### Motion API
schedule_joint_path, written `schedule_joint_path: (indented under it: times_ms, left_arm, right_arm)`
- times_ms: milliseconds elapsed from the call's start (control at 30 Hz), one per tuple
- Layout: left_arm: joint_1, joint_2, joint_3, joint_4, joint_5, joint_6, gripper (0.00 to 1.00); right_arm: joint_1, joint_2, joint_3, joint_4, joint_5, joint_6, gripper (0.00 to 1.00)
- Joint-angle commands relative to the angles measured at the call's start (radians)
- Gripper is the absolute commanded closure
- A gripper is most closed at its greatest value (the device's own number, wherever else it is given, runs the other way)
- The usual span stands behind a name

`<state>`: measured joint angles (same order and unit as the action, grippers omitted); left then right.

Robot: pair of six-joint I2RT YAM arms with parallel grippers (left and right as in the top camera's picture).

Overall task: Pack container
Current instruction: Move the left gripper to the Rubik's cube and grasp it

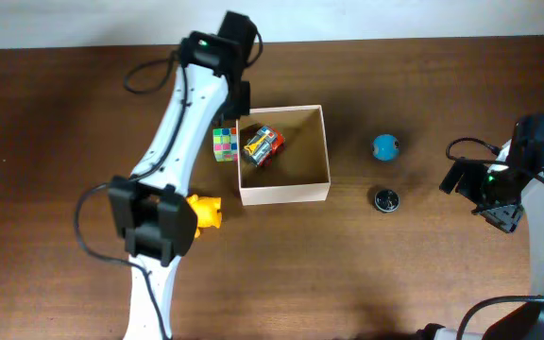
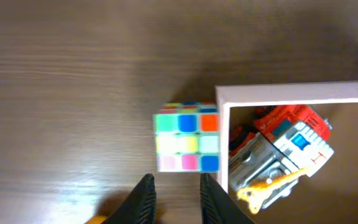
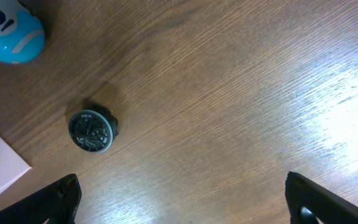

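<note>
My left gripper (image 2: 178, 202) hangs over the table just behind the cube (image 2: 187, 137), fingers (image 2: 145, 199) only narrowly parted and grasping nothing. The cube sits tight beside the container (image 1: 284, 195), at its left wall (touching or not, I cannot tell), so that wall crowds one side of it. A toy truck (image 2: 284, 152) lies inside. A yellow toy (image 1: 206, 212) rests near the container's front-left corner. On my right, the gripper (image 3: 179, 199) is spread wide and empty, with a dark disc (image 3: 92, 130) and blue ball (image 3: 10, 31) on the table near it.
</note>
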<state>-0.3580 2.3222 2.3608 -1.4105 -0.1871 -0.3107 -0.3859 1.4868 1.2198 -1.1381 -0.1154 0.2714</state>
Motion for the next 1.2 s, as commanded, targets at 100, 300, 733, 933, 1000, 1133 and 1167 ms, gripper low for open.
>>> schedule_joint_path:
  times_ms: [100, 300, 733, 933, 1000, 1133, 1167]
  left_arm:
    - [-0.006, 0.081, -0.008, 0.026, 0.072, 0.053, 0.79]
    - [-0.028, 0.123, -0.008, 0.043, 0.117, 0.072, 0.82]
    - [-0.074, 0.102, -0.004, 0.068, 0.116, 0.089, 0.88]
    - [-0.072, 0.086, 0.026, 0.037, 0.131, 0.087, 0.78]
    - [-0.062, 0.072, 0.033, 0.033, 0.097, 0.068, 0.67]
    - [-0.035, 0.022, 0.048, 0.026, 0.054, 0.066, 0.44]
    - [-0.028, 0.006, 0.051, 0.022, 0.055, 0.066, 0.41]
  right_arm:
    - [-0.008, -0.004, 0.016, -0.012, -0.005, -0.009, 0.01]
    - [-0.008, -0.004, 0.016, -0.018, -0.005, -0.008, 0.01]
    - [-0.008, -0.004, 0.016, -0.026, -0.005, -0.009, 0.01]
    - [-0.008, -0.004, 0.016, -0.026, -0.005, -0.008, 0.01]
    - [-0.008, -0.004, 0.016, -0.026, -0.005, -0.008, 0.02]
    - [-0.007, -0.004, 0.016, -0.026, -0.005, -0.008, 0.01]
    - [-0.008, -0.004, 0.016, -0.026, -0.005, -0.008, 0.01]
